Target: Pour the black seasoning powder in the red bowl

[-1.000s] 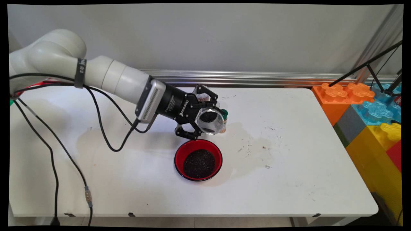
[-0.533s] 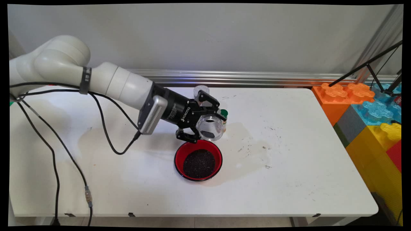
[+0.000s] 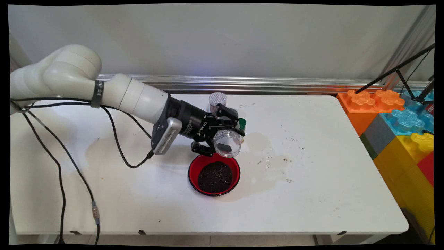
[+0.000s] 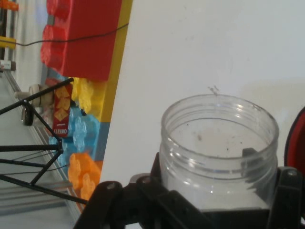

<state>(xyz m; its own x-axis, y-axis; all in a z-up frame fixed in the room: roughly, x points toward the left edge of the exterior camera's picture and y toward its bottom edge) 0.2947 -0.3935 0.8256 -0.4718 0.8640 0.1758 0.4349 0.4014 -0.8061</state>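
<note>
The gripper point(image 3: 222, 140) is clamped on a clear plastic jar point(image 3: 227, 143), one finger on each side of its body, and holds it tipped on its side just above the far rim of a red bowl point(image 3: 194, 169). The jar's open mouth faces toward the near right, and a dark finger pad shows through its clear wall. In the hand view the jar point(image 4: 219, 150) sits between the black fingers point(image 4: 286, 191), its threaded mouth pointing away from the camera over the white table point(image 4: 200, 43), with the bowl's red rim point(image 4: 291, 138) showing at the right edge. The bowl stands on the table point(image 3: 312, 180) near its middle, and a heap of black grains point(image 3: 215, 177) fills its bottom. Just behind the gripper stands a shaker with a grey perforated lid point(image 3: 217, 99), partly hidden by the linkage, and close to the right of the jar a small bottle with a green cap point(image 3: 242, 122) peeks out. Faint stains and a few dark specks point(image 3: 288, 180) mark the table to the right of the bowl. Black cables point(image 3: 118, 146) hang from the arm on the left. Big toy blocks point(image 3: 399, 118) in orange, blue, yellow and red are stacked beside the table's right end, well apart from the gripper, and a black tripod leg point(image 3: 392, 73) crosses above them.
</note>
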